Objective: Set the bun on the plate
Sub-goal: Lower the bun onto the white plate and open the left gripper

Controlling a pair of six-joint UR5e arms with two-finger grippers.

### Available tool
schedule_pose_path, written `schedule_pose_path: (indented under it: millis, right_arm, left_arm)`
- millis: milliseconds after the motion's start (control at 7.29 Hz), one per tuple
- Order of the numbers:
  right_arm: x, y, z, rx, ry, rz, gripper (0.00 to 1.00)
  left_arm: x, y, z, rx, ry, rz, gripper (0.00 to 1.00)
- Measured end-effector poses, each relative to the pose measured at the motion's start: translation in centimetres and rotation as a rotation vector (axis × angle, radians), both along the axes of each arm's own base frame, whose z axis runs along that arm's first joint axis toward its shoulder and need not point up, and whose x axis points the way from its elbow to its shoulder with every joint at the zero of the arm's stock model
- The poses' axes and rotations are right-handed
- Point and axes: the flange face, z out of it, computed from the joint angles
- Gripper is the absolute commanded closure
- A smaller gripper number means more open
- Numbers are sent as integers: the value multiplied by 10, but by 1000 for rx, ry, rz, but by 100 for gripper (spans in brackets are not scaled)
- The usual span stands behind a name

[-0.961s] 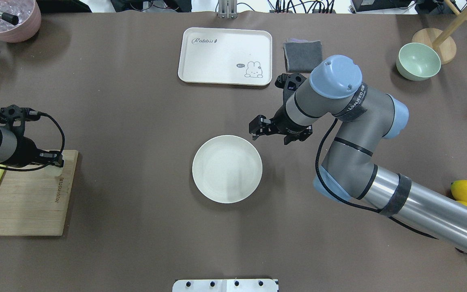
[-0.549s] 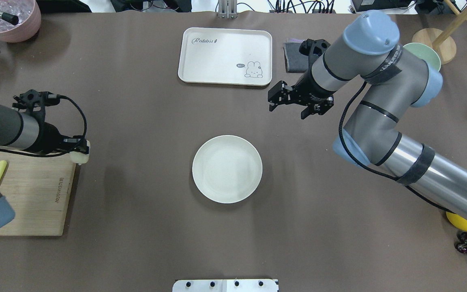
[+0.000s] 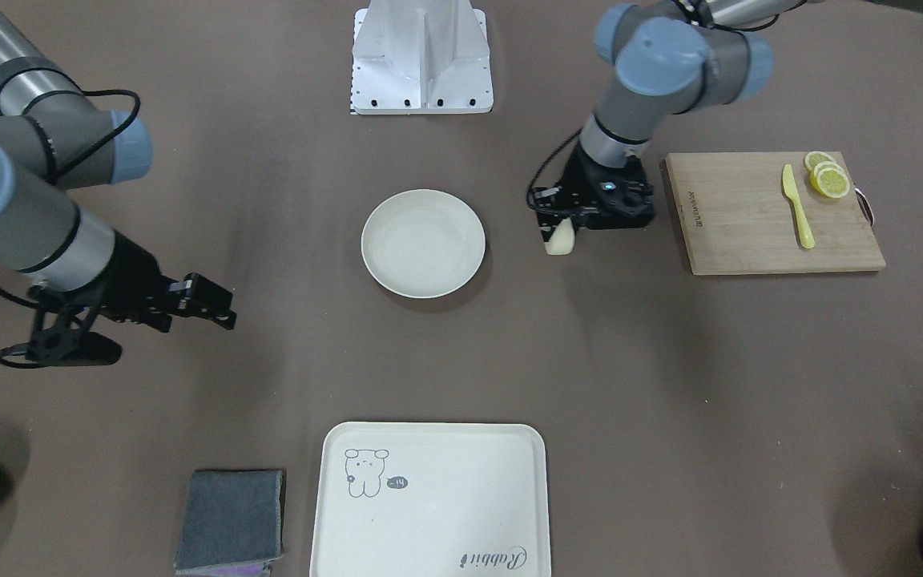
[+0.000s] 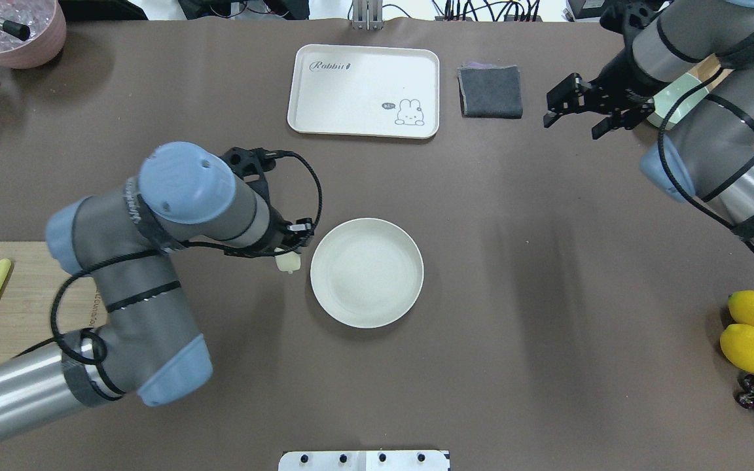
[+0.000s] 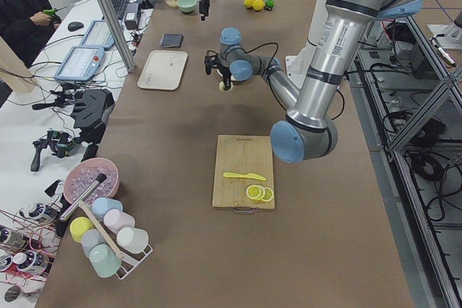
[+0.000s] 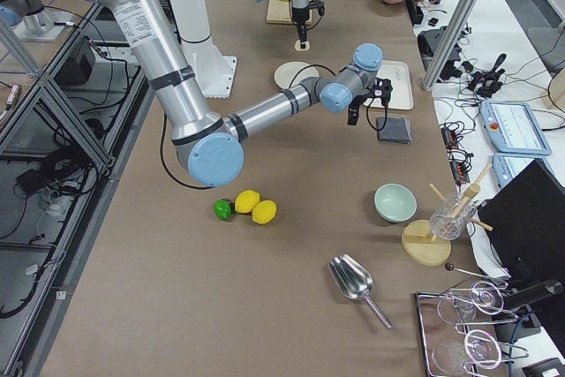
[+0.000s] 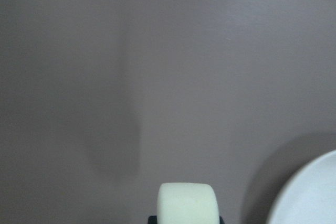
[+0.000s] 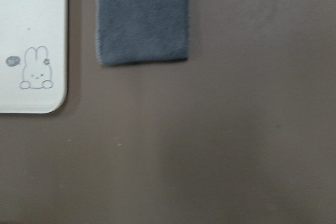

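Carrying the bun [image 4: 288, 263], clamped in the left tool [image 4: 288, 254], just beside the plate [image 4: 366, 288]; right tool [image 4: 571, 125] apart, empty, well away. Next, likely: shifting over the plate, lowering, letting go

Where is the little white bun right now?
In the overhead view the bun sits left of centre, held in the left gripper just outside the left rim of the plate, not yet over it.
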Motion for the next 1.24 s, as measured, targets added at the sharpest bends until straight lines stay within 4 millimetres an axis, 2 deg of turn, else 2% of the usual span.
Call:
schedule_pose_path:
  millis: [137, 275, 412, 686, 824, 961, 1098, 1235]
  right_arm:
    - [34, -4, 30, 32, 34, -20, 0]
    - [64, -3, 57, 66, 64, -47, 0]
    - [81, 1, 78, 93, 84, -74, 0]
    - [97, 8, 96, 110, 97, -90, 0]
    - [101, 10, 99, 111, 99, -87, 0]
    - [103, 10, 100, 111, 99, -86, 0]
    - [105, 10, 99, 112, 99, -84, 0]
    - [108, 9, 99, 112, 99, -80, 0]
  left_arm:
    - [45, 11, -26, -3, -11, -20, 59]
    - [80, 21, -44, -4, -21, -34, 57]
    - [101, 24, -55, -5, -29, -41, 55]
    - [119, 27, -53, -10, -50, -39, 28]
    - [121, 28, -51, -8, -55, -36, 25]
    - [121, 27, -51, -5, -57, -35, 2]
    - [117, 22, -53, -2, -54, -41, 2]
    - [103, 10, -57, 4, -45, -56, 2]
